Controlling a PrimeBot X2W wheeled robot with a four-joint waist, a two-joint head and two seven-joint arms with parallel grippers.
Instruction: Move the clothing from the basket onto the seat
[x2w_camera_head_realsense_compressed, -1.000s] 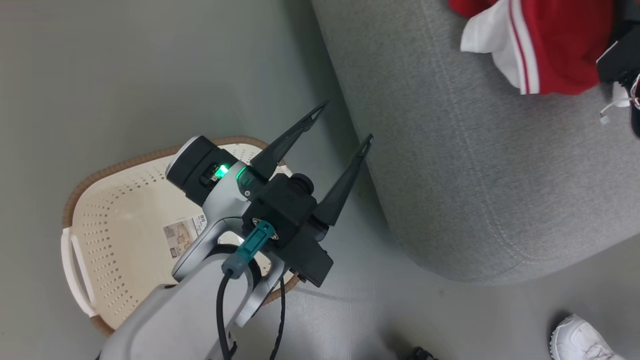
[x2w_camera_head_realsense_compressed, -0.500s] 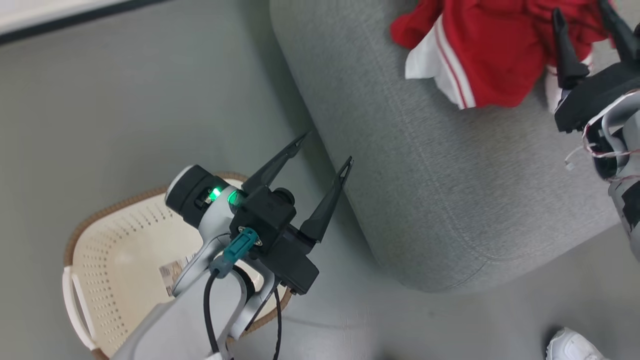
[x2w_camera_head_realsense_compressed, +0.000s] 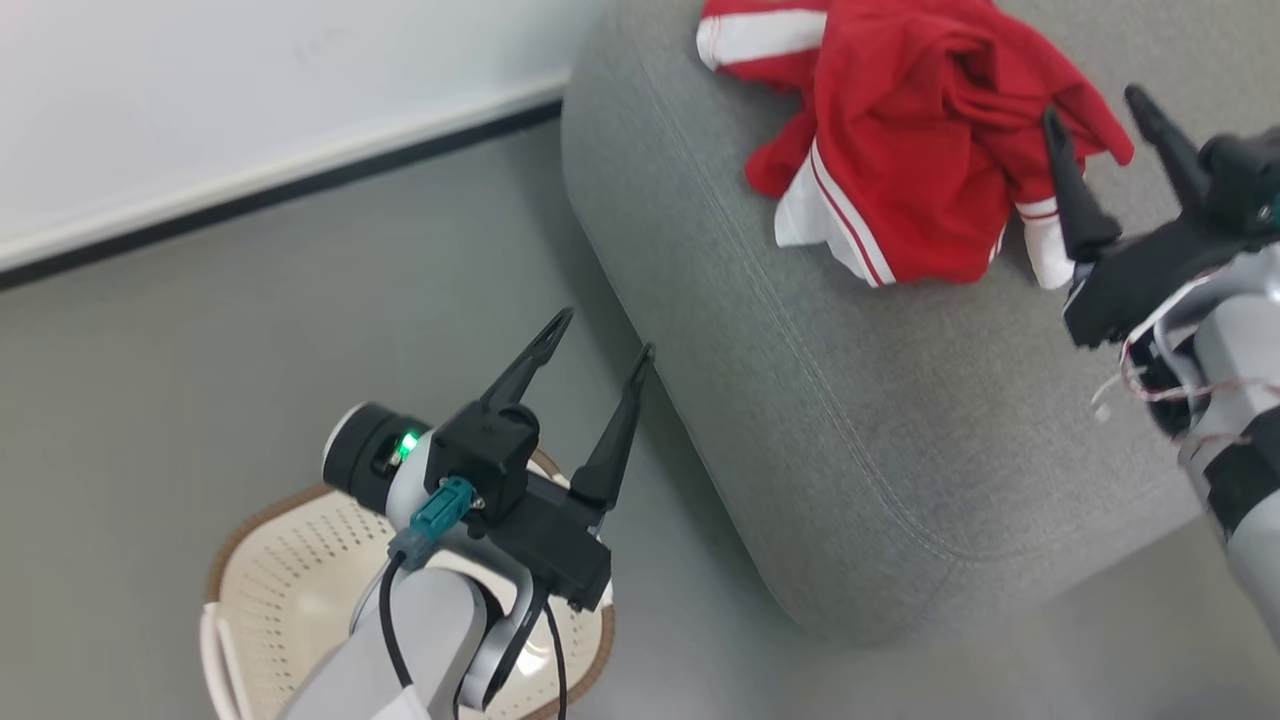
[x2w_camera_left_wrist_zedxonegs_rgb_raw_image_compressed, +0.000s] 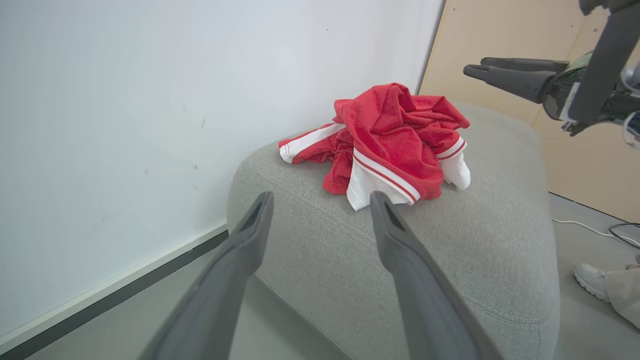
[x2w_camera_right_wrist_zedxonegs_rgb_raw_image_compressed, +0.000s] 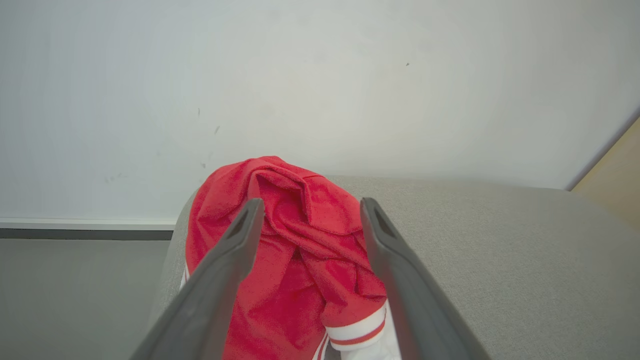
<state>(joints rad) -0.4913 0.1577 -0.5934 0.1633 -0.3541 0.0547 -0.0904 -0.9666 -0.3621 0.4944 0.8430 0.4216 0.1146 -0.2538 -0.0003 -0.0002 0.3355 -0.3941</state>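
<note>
Left gripper (x2w_camera_head_realsense_compressed: 606, 333) spread — grey seat (x2w_camera_head_realsense_compressed: 850, 400), wall (x2w_camera_head_realsense_compressed: 250, 90).

A: Head cam?
B: High, looks down; seat (x2w_camera_head_realsense_compressed: 850, 400) ahead of left end effector (x2w_camera_head_realsense_compressed: 606, 332).
A: Wrists?
B: Each looks along own end effector. Right end effector (x2w_camera_right_wrist_zedxonegs_rgb_raw_image_compressed: 310, 201) cam's nearest the clothing (x2w_camera_right_wrist_zedxonegs_rgb_raw_image_compressed: 290, 240); all 3 share it.

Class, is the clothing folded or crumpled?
Crumpled: the clothing lies bunched in a heap on the seat, its folds overlapping.

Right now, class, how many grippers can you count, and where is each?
2. The left gripper is open above the floor near the basket; the right gripper is open above the seat, beside the clothes.
</note>
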